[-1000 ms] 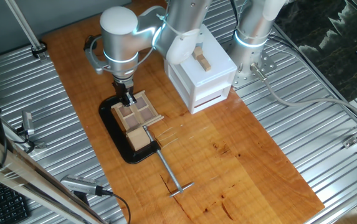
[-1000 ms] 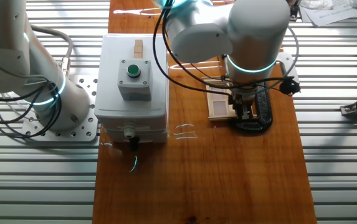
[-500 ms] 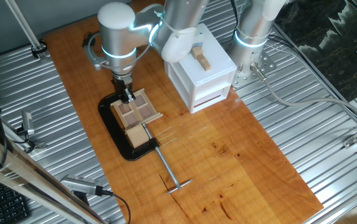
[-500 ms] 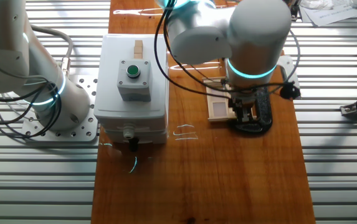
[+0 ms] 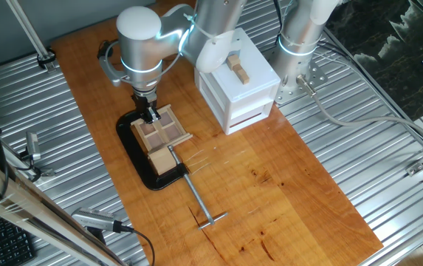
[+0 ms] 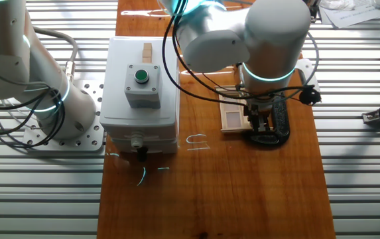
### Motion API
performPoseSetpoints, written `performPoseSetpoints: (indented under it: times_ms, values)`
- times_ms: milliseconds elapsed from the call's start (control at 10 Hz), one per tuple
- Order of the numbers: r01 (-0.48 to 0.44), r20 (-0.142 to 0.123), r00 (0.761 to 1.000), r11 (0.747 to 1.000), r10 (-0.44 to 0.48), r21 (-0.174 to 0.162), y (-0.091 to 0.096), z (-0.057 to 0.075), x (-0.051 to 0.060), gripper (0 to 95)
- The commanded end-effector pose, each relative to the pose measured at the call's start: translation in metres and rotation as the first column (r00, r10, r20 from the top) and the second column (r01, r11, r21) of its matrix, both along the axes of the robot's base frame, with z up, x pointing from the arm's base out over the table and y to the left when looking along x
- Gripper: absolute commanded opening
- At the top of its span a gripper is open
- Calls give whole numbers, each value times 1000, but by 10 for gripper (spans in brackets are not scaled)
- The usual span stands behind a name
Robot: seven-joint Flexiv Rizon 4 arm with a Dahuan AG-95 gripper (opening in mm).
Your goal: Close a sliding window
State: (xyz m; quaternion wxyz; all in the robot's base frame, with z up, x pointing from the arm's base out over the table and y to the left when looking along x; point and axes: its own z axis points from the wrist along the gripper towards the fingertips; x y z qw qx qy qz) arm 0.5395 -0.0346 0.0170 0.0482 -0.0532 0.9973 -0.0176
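gripper (image 5: 150, 116) at sliding window (image 5: 163, 133)

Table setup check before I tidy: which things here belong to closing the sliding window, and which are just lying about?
Job:
sliding window
tool at the window's far end
black clamp holding its base

Lying about:
white box
green button

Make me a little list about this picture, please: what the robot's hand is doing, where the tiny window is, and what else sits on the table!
gripper: down at the far edge of the window; open or shut unclear
sliding window: four-pane wooden frame in rails, on the black clamp
black clamp: lies flat, handle bar toward the table's front
white box: beside the window, green button on top
table: brown wood
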Motion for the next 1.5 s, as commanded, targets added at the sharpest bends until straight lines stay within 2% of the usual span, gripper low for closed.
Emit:
performPoseSetpoints:
  times_ms: [100,300,700,1200,1300,1500]
  values:
    - [9,1,1000,999,-9,31,2,-20,4,0]
    - [19,-15,1000,1000,-18,22,12,-8,10,0]
    - [4,-47,999,999,-2,35,14,19,15,0]
    - [-6,-44,999,999,7,33,18,33,16,0]
    - [-1,-32,999,999,2,33,19,38,17,0]
    - [7,-34,999,999,-5,36,24,61,20,0]
